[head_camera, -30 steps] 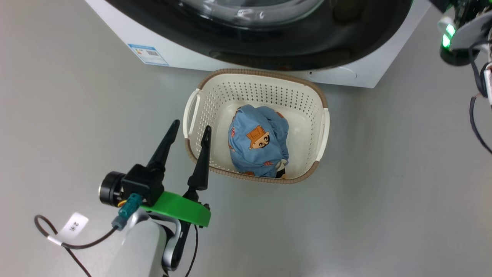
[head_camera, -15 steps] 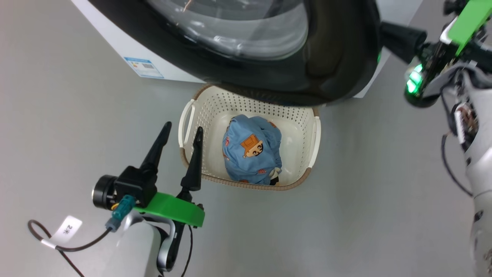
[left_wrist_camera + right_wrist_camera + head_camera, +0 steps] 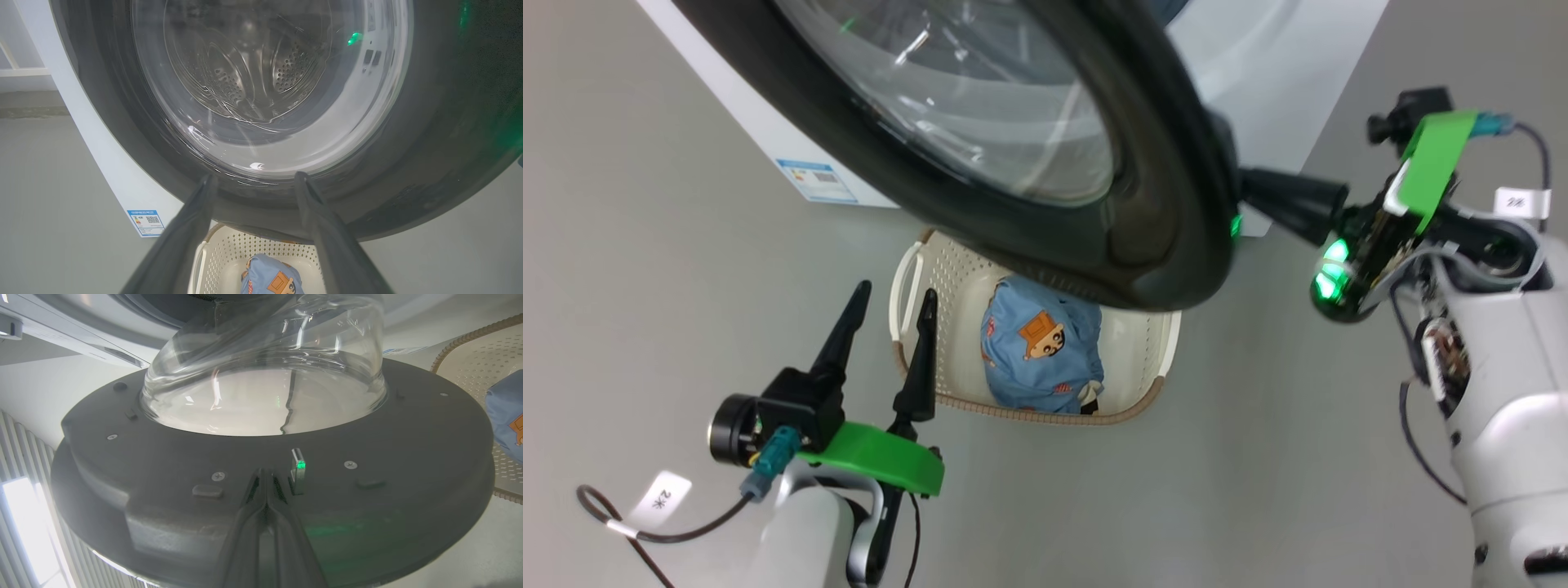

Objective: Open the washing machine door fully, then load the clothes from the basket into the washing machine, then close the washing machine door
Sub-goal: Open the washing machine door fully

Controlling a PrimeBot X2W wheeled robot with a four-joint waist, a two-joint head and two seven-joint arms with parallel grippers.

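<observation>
I see a smooth, matte grey floor (image 3: 1298, 506) all around. In the left wrist view a pale wall (image 3: 24, 45) carries a white rail (image 3: 20, 72). The right wrist view catches a ribbed panel (image 3: 20, 449) and a bright light strip (image 3: 28, 526).

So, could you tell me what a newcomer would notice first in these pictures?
The washing machine door, glossy black around a bulging glass bowl, stands partly open across the top of the head view. The shut right gripper points at its inner face. Below, blue cartoon-print clothes lie in the basket, the open left gripper beside it.
</observation>
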